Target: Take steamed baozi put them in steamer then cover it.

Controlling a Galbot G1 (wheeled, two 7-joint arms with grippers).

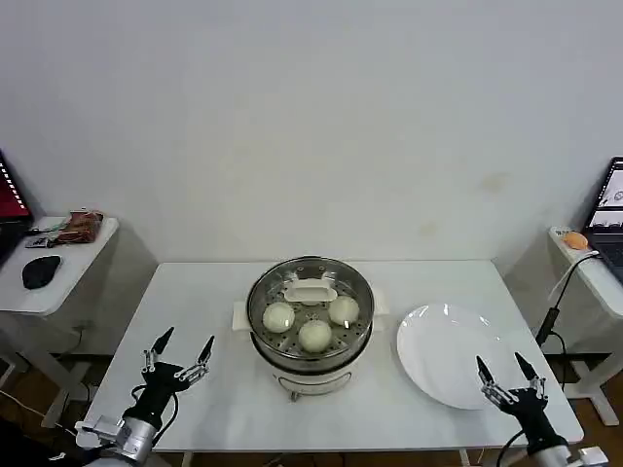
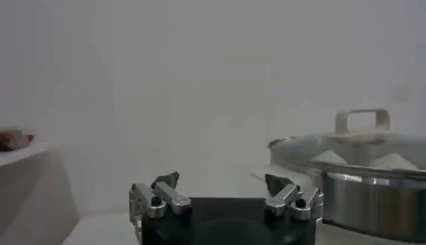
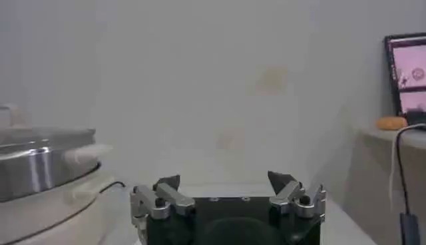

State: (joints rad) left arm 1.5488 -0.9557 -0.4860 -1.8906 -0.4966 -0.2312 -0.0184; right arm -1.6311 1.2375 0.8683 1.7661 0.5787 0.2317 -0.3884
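Observation:
The steel steamer (image 1: 292, 362) stands at the middle of the white table, with the clear glass cover (image 1: 310, 292) resting on it, white handle up. Through the glass I see three baozi (image 1: 313, 334) on the perforated tray. My left gripper (image 1: 179, 355) hovers open near the table's front left, well clear of the steamer. My right gripper (image 1: 510, 374) is open at the front right, over the near edge of the white plate (image 1: 438, 365). In the left wrist view the covered steamer (image 2: 363, 196) sits beyond the open left gripper (image 2: 223, 181). The right wrist view shows the steamer's side (image 3: 40, 166) and the open right gripper (image 3: 225, 180).
The white plate lies bare to the right of the steamer. A small side table (image 1: 54, 282) with a mouse and snack packets stands at the left. Another side table (image 1: 594, 268) with a laptop and cable stands at the right. A plain wall is behind.

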